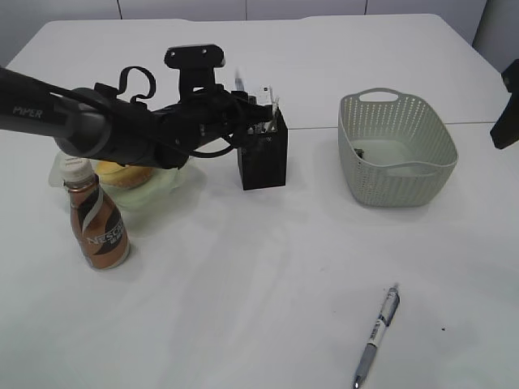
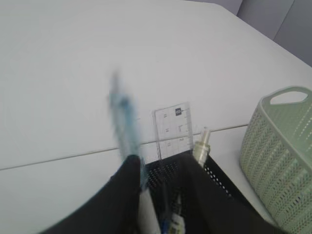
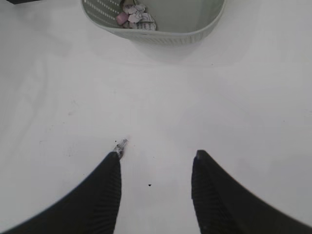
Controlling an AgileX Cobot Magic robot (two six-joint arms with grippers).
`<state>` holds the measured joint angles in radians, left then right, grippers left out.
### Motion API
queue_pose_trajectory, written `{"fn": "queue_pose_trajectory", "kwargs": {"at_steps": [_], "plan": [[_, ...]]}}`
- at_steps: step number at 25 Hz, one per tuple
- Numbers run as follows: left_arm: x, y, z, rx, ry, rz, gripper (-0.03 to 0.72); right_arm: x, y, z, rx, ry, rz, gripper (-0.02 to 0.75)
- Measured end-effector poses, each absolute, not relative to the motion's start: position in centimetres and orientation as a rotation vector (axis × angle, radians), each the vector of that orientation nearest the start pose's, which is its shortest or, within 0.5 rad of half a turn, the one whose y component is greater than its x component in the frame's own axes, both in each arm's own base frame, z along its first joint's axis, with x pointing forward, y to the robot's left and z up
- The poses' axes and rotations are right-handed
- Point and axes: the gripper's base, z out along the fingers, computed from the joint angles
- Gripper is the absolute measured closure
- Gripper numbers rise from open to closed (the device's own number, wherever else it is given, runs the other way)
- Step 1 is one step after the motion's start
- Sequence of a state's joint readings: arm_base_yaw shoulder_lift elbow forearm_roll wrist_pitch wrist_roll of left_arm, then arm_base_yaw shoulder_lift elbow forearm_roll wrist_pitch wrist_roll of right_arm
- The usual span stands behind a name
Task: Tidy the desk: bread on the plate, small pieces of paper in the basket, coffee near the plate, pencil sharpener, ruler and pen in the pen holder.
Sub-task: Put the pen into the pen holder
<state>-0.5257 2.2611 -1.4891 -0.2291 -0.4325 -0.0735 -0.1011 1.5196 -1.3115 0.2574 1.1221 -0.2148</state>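
My left gripper (image 1: 259, 112) hangs over the black mesh pen holder (image 1: 262, 156), its jaws apart. A blurred blue pen (image 2: 124, 122) leans on the left finger, its lower end inside the holder (image 2: 214, 175), where the clear ruler (image 2: 173, 129) stands too. A second pen (image 1: 377, 334) lies on the desk at the front right. Its tip (image 3: 120, 145) shows beside my right gripper (image 3: 157, 155), which is open above bare tabletop. The bread (image 1: 122, 173) lies on the green plate (image 1: 162, 185), with the coffee (image 1: 97, 223) right in front. Small pieces of paper (image 3: 134, 14) lie in the basket (image 1: 396, 146). The pencil sharpener is out of view.
The left arm stretches low over the plate and the bread. A dark part of the right arm (image 1: 507, 121) shows at the right edge, beyond the basket. The desk's seam line runs behind the holder and the basket.
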Motion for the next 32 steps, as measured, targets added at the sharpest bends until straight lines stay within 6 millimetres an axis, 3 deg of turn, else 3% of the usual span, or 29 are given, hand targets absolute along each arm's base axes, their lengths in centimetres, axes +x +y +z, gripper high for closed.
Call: {"fn": "queue_pose_trajectory", "kwargs": {"at_steps": [3,10,23,32], "plan": [[44.1,-24.6,15.1,0.157,1.856,-0.479,0.43,30.6,-1.0,31.5,-0.056,2.767,0.272,0.36],[43.9,-24.8,15.5,0.228,1.858,-0.465,0.399,30.6,-1.0,31.5,-0.056,2.767,0.272,0.36],[41.8,-24.1,23.6,0.418,1.874,-0.396,0.4,30.6,-0.2,31.7,-0.016,2.748,0.402,0.36],[39.6,-22.0,29.4,0.496,1.898,-0.333,0.4,30.3,0.1,31.8,-0.014,2.771,0.461,0.36]]}}
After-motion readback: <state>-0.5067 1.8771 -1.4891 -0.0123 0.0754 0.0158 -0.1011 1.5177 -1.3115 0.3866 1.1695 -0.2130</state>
